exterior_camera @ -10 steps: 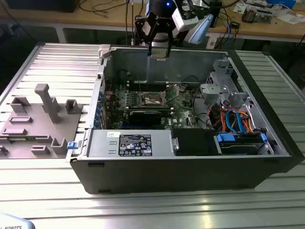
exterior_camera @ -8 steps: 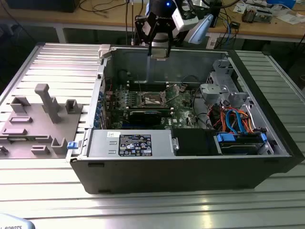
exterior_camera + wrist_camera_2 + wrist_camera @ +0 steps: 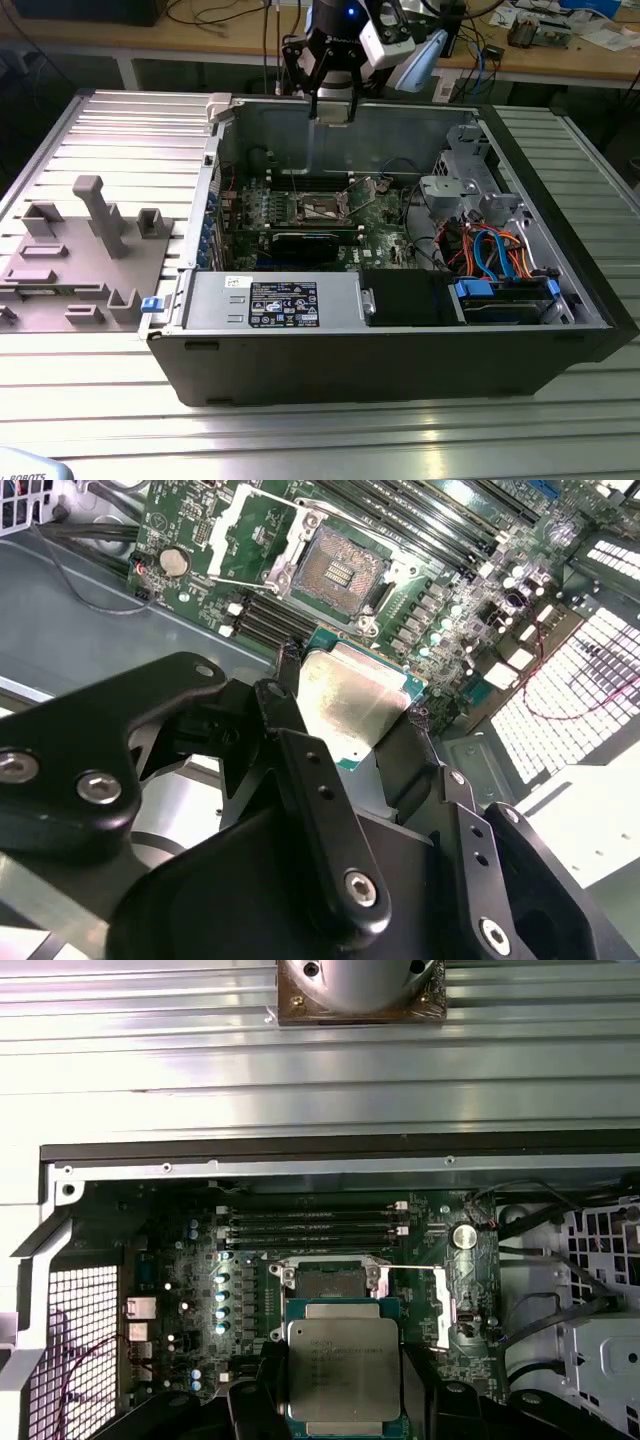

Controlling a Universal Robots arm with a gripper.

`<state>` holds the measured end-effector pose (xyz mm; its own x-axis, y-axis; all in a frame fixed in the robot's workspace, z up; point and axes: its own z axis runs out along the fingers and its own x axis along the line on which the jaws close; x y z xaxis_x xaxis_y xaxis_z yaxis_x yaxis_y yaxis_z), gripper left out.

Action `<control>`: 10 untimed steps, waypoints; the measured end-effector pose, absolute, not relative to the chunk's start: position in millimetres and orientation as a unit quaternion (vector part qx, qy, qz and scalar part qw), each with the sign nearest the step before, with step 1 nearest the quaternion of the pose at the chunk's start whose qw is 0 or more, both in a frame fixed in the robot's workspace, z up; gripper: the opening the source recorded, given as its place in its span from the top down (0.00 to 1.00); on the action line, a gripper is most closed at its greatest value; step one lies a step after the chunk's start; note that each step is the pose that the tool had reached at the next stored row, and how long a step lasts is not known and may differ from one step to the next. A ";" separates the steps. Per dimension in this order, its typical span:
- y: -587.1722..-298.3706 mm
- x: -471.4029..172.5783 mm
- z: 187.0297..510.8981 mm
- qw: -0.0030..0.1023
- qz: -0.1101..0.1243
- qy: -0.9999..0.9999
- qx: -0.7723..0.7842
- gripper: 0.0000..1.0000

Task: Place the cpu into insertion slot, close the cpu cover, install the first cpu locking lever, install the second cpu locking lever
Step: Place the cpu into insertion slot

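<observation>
Both wrist views: gripper (image 3: 355, 690) clamps cpu (image 3: 350, 705) by edges, clear of bare insertion slot (image 3: 327, 1282); cpu cover (image 3: 226, 535) raised. Exterior view: computer case (image 3: 400, 370) on ribbed metal table (image 3: 300, 440), cluttered bench (image 3: 200, 40) far behind.

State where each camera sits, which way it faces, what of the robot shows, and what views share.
Exterior view: off the arm, looking down into the open computer case; the pincer hangs over its far wall.
Second wrist view: on the wrist, looking along the pincer's fingers at the cpu and the insertion slot.
First wrist view: on the wrist, looking over the cpu onto the motherboard; finger ends flank the cpu.
Shared: both wrist views show the cpu clamped, apart from the empty insertion slot.
</observation>
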<state>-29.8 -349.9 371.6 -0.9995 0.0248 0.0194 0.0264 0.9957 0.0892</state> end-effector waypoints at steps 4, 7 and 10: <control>-349.9 -29.8 370.4 0.009 -0.045 -0.999 -0.013 0.46; -350.0 -29.8 369.7 0.009 -0.045 -0.999 -0.013 0.46; -350.0 -29.8 369.2 0.009 -0.045 -0.999 -0.013 0.46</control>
<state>-29.8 -350.0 369.2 -0.9995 0.0248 0.0193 0.0264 0.9957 0.0894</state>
